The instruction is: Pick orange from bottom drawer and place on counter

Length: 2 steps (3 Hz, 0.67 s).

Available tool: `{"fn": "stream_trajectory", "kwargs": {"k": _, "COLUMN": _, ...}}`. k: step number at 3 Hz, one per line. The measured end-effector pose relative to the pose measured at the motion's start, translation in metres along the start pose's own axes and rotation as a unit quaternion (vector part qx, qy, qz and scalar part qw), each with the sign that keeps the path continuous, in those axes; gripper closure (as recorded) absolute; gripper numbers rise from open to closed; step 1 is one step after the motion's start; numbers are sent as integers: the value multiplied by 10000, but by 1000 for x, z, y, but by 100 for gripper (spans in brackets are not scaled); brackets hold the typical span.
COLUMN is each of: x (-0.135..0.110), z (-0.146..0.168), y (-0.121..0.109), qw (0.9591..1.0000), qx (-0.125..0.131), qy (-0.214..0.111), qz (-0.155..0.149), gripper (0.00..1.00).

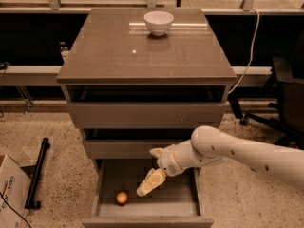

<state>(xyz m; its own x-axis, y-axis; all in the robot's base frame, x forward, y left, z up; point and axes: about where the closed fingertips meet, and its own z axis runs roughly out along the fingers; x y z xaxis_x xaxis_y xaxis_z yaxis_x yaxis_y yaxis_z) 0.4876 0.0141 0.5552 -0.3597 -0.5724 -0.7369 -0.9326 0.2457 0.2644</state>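
The orange [122,198] lies on the floor of the open bottom drawer [147,220], near its front left. My gripper [147,186] hangs over the drawer's middle, pointing down and left, a short way right of and above the orange and not touching it. The white arm comes in from the right. The counter [118,56] is the glossy grey-brown top of the cabinet above.
A white bowl [158,22] stands at the back of the counter. The two upper drawers [142,115] are slightly ajar. A cardboard box [9,194] and a black bar [37,172] lie on the floor at left; an office chair [285,99] is at right.
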Motion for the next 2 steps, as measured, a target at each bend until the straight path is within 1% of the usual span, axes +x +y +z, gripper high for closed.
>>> {"fn": "stream_trajectory", "kwargs": {"k": 1, "x": 16, "z": 20, "y": -9, "qw": 9988, "qx": -146, "qy": -367, "qz": 289, "gripper": 0}}
{"fn": "stream_trajectory", "kwargs": {"k": 2, "x": 16, "z": 20, "y": -9, "qw": 9988, "qx": -150, "qy": -366, "qz": 291, "gripper": 0}}
